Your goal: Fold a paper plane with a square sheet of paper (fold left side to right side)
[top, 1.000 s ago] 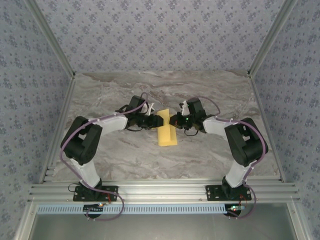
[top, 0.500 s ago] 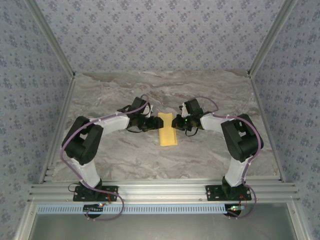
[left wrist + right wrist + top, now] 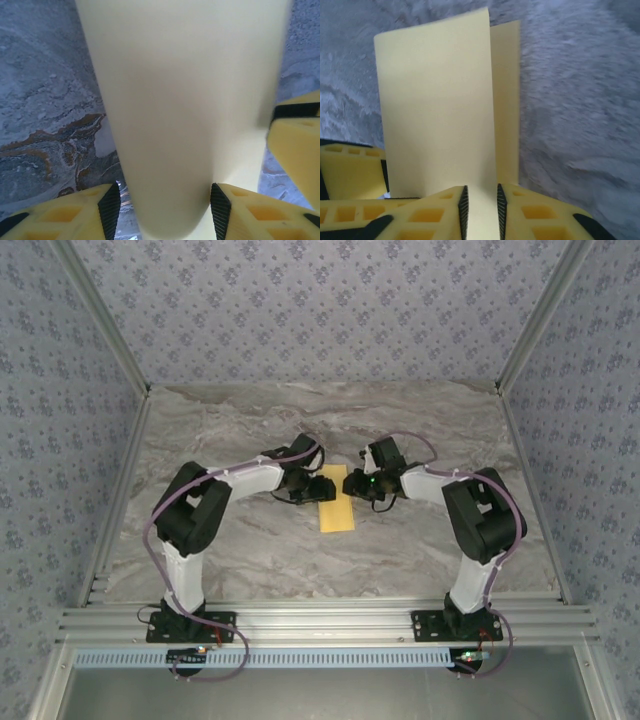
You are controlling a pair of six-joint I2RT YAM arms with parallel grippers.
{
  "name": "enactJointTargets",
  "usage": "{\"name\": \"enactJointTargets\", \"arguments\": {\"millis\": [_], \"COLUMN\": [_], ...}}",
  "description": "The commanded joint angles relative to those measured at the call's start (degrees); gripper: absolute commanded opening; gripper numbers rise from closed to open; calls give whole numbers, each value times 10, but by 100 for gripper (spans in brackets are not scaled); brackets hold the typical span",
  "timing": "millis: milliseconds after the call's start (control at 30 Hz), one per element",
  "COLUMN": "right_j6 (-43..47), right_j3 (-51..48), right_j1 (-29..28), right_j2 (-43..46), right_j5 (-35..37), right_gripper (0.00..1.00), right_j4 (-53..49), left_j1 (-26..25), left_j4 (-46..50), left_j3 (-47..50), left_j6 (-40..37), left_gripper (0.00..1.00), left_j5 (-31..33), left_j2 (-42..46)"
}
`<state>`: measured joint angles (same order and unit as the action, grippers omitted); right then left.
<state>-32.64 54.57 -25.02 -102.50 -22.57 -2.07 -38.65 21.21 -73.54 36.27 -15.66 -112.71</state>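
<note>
The square sheet of paper (image 3: 336, 514) lies folded into a narrow yellow strip on the marble table, between the two arms. My left gripper (image 3: 321, 488) sits at the strip's far left corner and my right gripper (image 3: 353, 483) at its far right corner. In the left wrist view the rounded fold of the paper (image 3: 185, 110) bulges between the left gripper's (image 3: 165, 205) widely parted jaws. The left pad stands apart from it. In the right wrist view the upper flap (image 3: 437, 110) is lifted over the lower layer (image 3: 507, 100). The right gripper (image 3: 482, 212) has a narrow gap, with paper running through it.
The marble tabletop (image 3: 250, 550) is walled with patterned panels on three sides. An aluminium rail (image 3: 330, 622) carrying both arm bases runs along the near edge. A yellow finger of the right gripper (image 3: 295, 145) shows at the right of the left wrist view.
My left gripper has come down onto the paper's far end. The raised flap has come down and the strip looks flatter and narrower. The right jaws have parted from shut.
</note>
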Motion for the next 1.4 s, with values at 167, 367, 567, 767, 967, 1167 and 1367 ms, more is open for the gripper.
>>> {"name": "enactJointTargets", "arguments": {"millis": [167, 367, 567, 767, 967, 1167, 1367], "right_j6": [11, 28, 35, 36, 34, 29, 26], "right_j3": [-82, -116, -134, -134, -134, -135, -137], "right_j1": [28, 47, 57, 58, 57, 57, 57], "right_j2": [150, 204, 228, 235, 237, 241, 241], "right_j5": [103, 110, 105, 97, 83, 74, 67], "right_gripper": [50, 52, 56, 57, 60, 69, 70], "right_j4": [-31, -66, -76, -78, -77, -73, -70], "left_j1": [-12, -15, -20, -20, -22, -21, -22], "left_j4": [52, 63, 84, 99, 106, 113, 116], "left_j3": [-35, -49, -69, -79, -87, -96, -100], "left_j6": [-1, -6, -21, -28, -32, -33, -31], "left_gripper": [54, 54, 55, 55, 56, 56, 56], "left_j5": [17, 16, 14, 18, 13, 14, 14], "left_j2": [-33, -45, -61, -69, -77, -84, -86]}}
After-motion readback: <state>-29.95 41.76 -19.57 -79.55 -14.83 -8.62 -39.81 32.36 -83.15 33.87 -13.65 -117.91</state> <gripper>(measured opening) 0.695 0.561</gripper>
